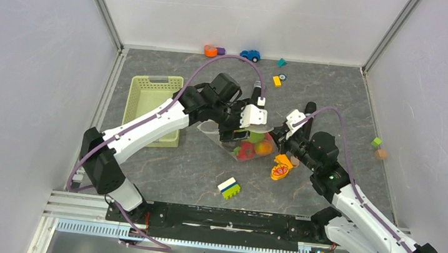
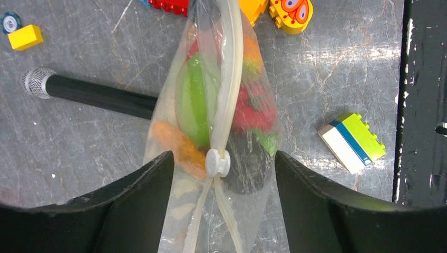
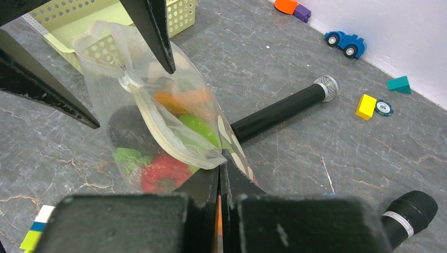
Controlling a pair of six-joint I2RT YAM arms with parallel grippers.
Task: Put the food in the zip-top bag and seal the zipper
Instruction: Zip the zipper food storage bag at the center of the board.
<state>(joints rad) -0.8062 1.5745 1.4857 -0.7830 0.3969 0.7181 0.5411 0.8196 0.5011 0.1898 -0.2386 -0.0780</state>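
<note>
The clear zip-top bag hangs between both grippers above the table and holds the food: a green piece, a red piece, an orange carrot and a dark piece. The whitish zipper runs along the bag's top, with its white slider partway along; the strips behind the slider are apart. My left gripper is open and straddles the bag at the slider, touching nothing. My right gripper is shut on the zipper-end corner of the bag.
A pale green basket stands to the left. A black microphone lies under the bag. An orange-and-red lumpy toy and a white, blue and green block lie in front. Small toys line the back wall.
</note>
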